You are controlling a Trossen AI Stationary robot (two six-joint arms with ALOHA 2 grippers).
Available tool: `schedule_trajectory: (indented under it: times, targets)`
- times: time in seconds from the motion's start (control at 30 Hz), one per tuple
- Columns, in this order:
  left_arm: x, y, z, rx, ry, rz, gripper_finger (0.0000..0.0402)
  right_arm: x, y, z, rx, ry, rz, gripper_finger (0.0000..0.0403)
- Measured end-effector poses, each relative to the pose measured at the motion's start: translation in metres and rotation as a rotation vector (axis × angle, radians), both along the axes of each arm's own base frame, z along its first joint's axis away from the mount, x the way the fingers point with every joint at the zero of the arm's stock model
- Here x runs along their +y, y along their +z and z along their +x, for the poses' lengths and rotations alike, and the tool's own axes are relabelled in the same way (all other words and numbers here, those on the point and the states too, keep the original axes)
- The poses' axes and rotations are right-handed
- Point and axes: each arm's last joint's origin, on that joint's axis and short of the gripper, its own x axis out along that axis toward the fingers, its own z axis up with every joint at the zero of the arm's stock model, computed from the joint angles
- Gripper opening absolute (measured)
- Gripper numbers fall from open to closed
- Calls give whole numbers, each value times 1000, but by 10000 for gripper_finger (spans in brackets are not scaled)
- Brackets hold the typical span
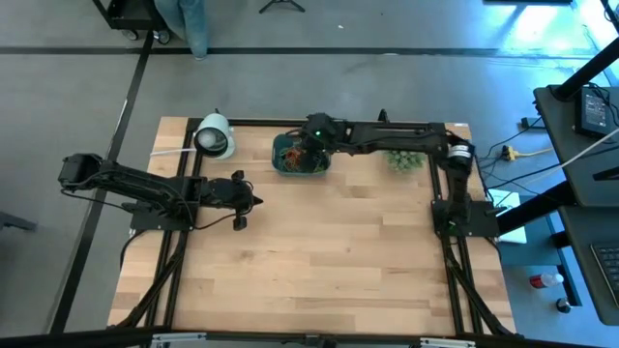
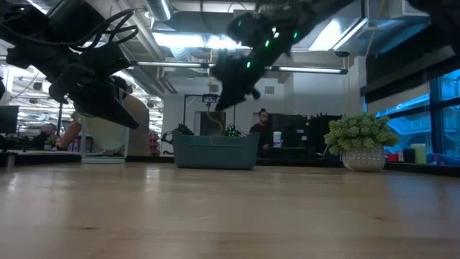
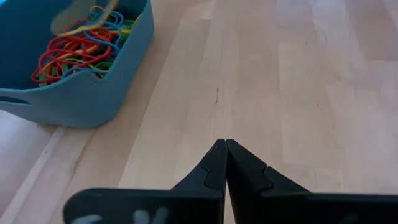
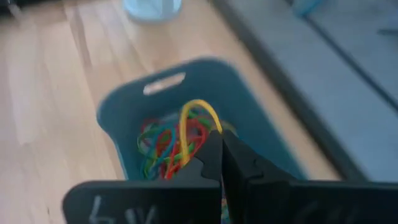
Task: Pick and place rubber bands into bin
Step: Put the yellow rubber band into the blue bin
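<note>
The teal-blue bin point(image 1: 301, 159) stands at the table's far edge with a tangle of red, green, yellow and blue rubber bands point(image 4: 163, 146) inside; it also shows in the low view point(image 2: 215, 150) and the left wrist view point(image 3: 74, 93). My right gripper point(image 4: 221, 138) hovers over the bin point(image 4: 249, 93), shut on a yellow rubber band point(image 4: 185, 134). In the high view it sits above the bin's middle point(image 1: 311, 145). My left gripper point(image 3: 225, 147) is shut and holds nothing. It hangs above bare wood to the left of and nearer than the bin point(image 1: 247, 200). My right gripper pinches the yellow rubber band between its two fingertips at one end of the loop point(image 4: 212, 122), coming from above and pointing down into the bin. The band arches beside the fingers and its lower part point(image 4: 183, 155) reaches the pile in the bin.
A white lamp stands upright near the far left corner. A bushy green plant in a pot point(image 1: 404, 159) stands right of the bin, under the right arm. Bare wood fills the table's middle and near half point(image 1: 329, 261). People show in the room behind.
</note>
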Motion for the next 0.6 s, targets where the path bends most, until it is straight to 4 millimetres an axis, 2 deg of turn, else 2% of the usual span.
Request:
schedule_trajectory:
  times: [0.13, 0.27, 0.47, 0.6]
  targets:
    - [0, 0, 0, 0, 1, 1, 3, -5, -32, 10, 32, 24, 44, 1]
    - [0, 0, 0, 1, 0, 8, 6, -6, -49, 14, 75, 22, 60, 11]
    - [0, 0, 0, 3, -4, 15, 1, -9, -52, 7, 107, -47, 135, 40]
    - [0, 0, 0, 3, -4, 15, 6, -9, -47, 1, 137, -60, 148, 70]
